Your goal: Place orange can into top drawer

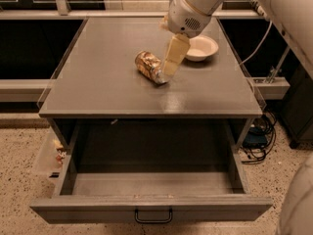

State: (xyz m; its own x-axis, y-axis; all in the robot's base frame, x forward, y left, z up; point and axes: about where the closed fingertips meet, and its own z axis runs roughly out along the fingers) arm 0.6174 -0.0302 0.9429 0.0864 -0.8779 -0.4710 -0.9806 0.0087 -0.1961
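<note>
The orange can (149,66) lies on its side near the middle of the desk (107,92), one silver end turned toward the front right. The tool (168,68) hangs from the robot's pale wrist and points down at that nearer end, touching it or still short of it. Whether the tool is apart, together or already clamped on the can cannot be told from this angle, because a single cream blade hides the rest. A pale bowl (200,48) sits just beside the arm, to the right of the can.

The step in hand looks like the pickup. The can is round and free to roll, so the tool should come down centred over the can's body, not its end. It should span the can across its width and close squarely, so the can is pinned and not nudged away. The descent should stay clear of the bowl's rim.

The top drawer (98,208) stands pulled fully out below the desk's front edge, with its floor bare. Once the can is held, it has to be lifted clear and carried forward past that edge. It should then be lowered well inside the walls before release.
</note>
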